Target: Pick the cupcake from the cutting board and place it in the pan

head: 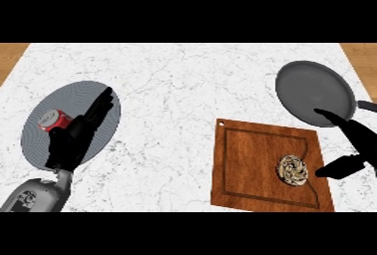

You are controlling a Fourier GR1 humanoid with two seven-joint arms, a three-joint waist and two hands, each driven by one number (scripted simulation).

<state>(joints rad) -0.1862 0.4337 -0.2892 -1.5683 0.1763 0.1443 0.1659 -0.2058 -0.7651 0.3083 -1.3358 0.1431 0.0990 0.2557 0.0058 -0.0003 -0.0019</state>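
The cupcake, pale with brown swirls, sits on the right part of the wooden cutting board. A dark grey pan lies beyond the board at the upper right, nothing in it, its handle running off to the right. My right hand is open just right of the cupcake, its fingers pointing toward the pan and its thumb reaching in near the cupcake's right side without closing on it. At the left, my left hand is open, fingers pointing diagonally up and to the right, over a grey plate.
A grey plate lies at the left with a small red and white object on it, beside the left hand. White marble counter stretches between plate and board. Wooden floor shows at the top corners.
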